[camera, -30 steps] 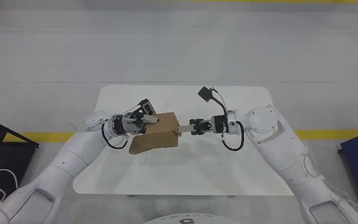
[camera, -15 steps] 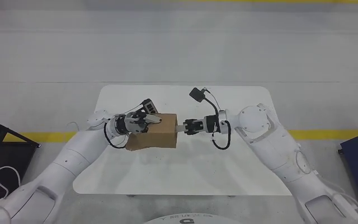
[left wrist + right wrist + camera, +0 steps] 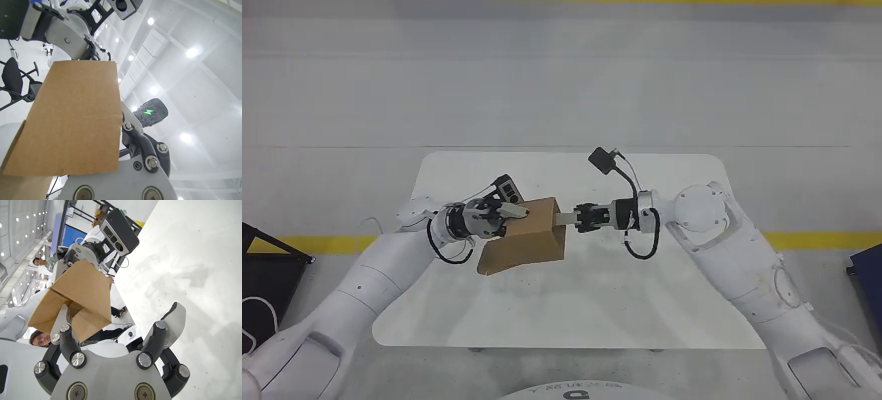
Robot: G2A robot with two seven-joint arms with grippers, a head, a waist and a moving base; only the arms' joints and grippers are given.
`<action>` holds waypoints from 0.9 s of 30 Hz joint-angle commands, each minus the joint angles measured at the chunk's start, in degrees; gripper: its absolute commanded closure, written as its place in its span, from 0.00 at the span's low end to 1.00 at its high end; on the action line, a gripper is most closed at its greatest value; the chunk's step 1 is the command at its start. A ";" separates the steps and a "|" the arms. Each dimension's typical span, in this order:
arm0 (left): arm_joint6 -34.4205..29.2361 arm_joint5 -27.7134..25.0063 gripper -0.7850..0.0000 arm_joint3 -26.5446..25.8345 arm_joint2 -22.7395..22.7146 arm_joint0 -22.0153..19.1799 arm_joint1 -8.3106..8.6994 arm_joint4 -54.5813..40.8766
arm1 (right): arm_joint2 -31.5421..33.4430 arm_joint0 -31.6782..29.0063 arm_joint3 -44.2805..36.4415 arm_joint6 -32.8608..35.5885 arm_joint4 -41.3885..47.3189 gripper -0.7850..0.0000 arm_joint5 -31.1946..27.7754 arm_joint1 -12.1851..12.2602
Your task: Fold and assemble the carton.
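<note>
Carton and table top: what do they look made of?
The carton looks like plain brown cardboard, matte and possibly corrugated; creased fold lines and raw cut edges show. The table has a white, smooth, hard top, perhaps laminate or painted board, with small dark scuffs on an even surface; its core cannot be told.

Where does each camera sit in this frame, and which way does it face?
Top view: above the arms, looking down at the table; the left arm and right arm meet at the carton.
Left wrist view: on the left wrist, looking up past the carton at the ceiling; a left finger and the right arm show.
Right wrist view: on the right wrist, looking along the table at the carton; the spread right fingers and the left arm show.
Shared: the carton, in all three.
</note>
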 commanded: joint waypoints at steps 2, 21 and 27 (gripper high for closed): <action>0.00 -0.10 1.00 0.04 -0.33 0.23 0.21 -0.01 | 4.62 -2.98 -0.26 2.06 3.26 0.00 -3.36 0.87; 17.72 27.87 1.00 -6.84 10.10 -13.81 1.06 56.25 | 18.74 -15.63 -3.74 1.51 10.45 0.00 -10.73 3.11; 17.25 34.48 0.05 -12.44 15.21 -17.76 -1.12 63.57 | 21.73 -19.15 -5.10 2.06 11.72 0.00 -12.73 3.52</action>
